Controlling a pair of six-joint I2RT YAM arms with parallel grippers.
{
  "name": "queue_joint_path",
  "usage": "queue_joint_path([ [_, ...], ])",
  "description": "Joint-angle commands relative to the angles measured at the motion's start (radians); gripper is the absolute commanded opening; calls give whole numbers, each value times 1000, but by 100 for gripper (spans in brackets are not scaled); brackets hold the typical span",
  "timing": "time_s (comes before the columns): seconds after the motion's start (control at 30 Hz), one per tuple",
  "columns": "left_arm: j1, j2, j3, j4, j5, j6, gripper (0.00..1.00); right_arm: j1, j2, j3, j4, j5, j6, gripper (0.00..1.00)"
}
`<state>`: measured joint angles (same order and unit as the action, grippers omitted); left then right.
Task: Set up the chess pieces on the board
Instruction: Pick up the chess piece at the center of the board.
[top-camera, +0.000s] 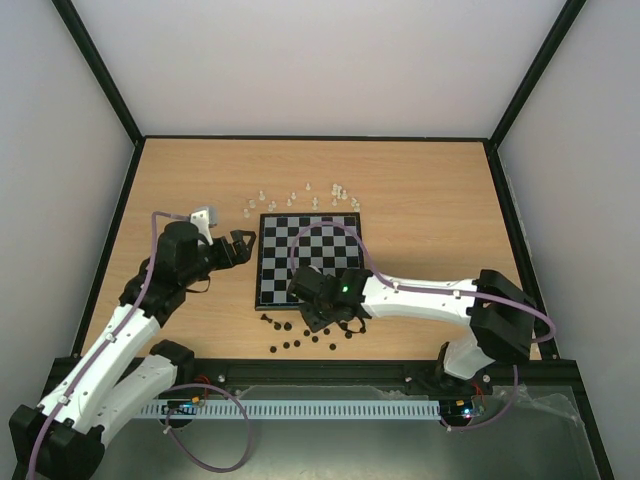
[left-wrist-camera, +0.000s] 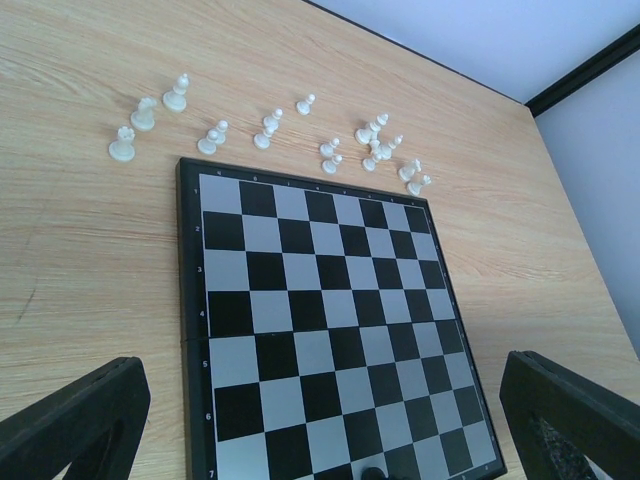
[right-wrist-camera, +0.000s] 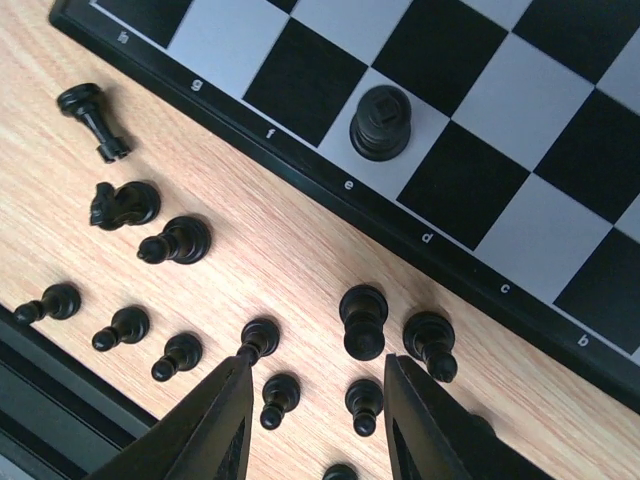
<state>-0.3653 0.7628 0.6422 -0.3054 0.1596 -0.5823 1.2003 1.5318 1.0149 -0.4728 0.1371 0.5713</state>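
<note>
right gripper (right-wrist-camera: 318, 420): part-open, empty | small black chess pawns (right-wrist-camera: 362, 400): directly beneath it, just off lettered edge of black-silver checkered board (right-wrist-camera: 300, 90) | left gripper (left-wrist-camera: 320, 420): wide, empty

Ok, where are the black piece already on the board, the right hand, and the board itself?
black piece on the board (right-wrist-camera: 381, 122), right wrist view, its top.
right hand (right-wrist-camera: 318, 365), right wrist view, midway between its fingertips.
board (left-wrist-camera: 320, 310), left wrist view, a bare middle square.
</note>
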Motion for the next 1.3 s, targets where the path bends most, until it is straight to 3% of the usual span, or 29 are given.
queue_joint_path([
  [0.0, 5, 4, 0, 12, 14, 16, 99, 7, 38, -9, -19, -10, 15, 36],
  [0.83, 5, 9, -5, 20, 4, 12, 99, 7, 140, 16, -20, 35, 10, 30],
  [1.27, 5, 4, -6, 17, -1, 12, 99, 6, 135, 35, -13, 73, 3, 18],
])
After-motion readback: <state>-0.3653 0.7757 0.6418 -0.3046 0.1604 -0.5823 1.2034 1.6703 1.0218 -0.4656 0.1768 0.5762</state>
